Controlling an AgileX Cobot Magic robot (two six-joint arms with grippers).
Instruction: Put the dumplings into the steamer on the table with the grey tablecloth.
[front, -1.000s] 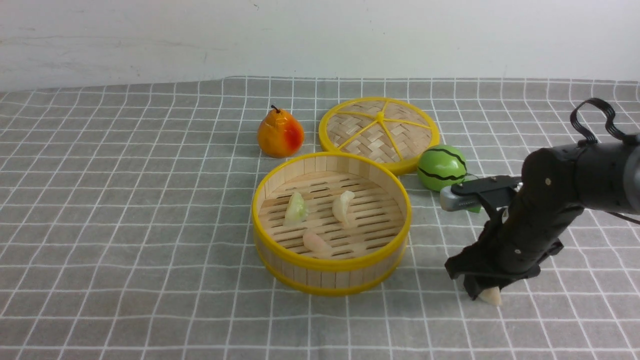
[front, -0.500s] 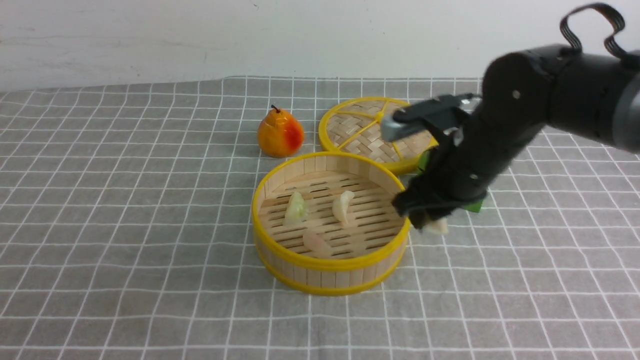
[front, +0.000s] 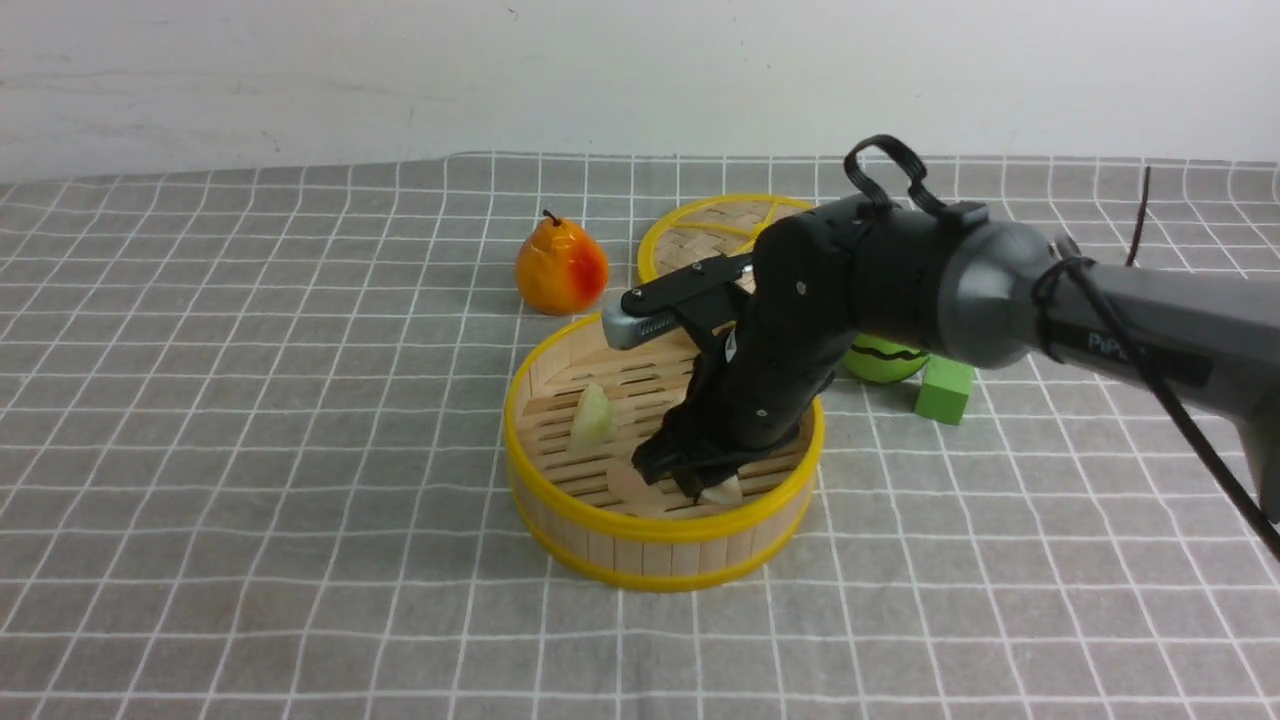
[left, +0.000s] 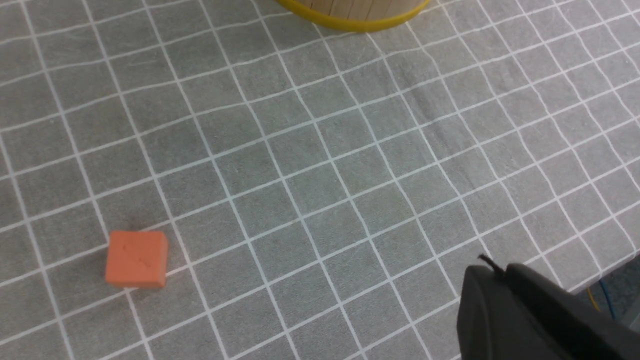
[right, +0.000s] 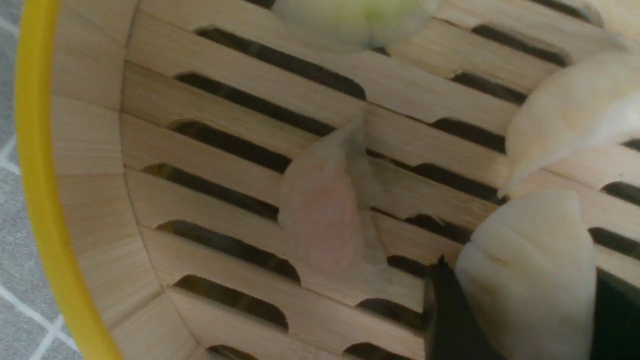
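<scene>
Three dumplings, namely the pale green dumpling (front: 594, 417), the pinkish dumpling (right: 325, 215) and a cream-white dumpling (right: 565, 110), lie on the floor inside the steamer (front: 660, 528). The right hand (front: 705, 485) reaches inside the steamer, grasping the fourth dumpling (right: 530, 270) low near the steamer's front wall, evidently to release it onto a free spot. The left hand (left: 492, 295) is clenched, well outside the steamer.

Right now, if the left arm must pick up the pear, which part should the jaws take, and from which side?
Probably the broad lower body of the pear, coming down from above and from its left. It stands upright and tapers toward the stem, so jaws higher up could slip off. The lid and the steamer stand close on its right, crowding that side.
</scene>
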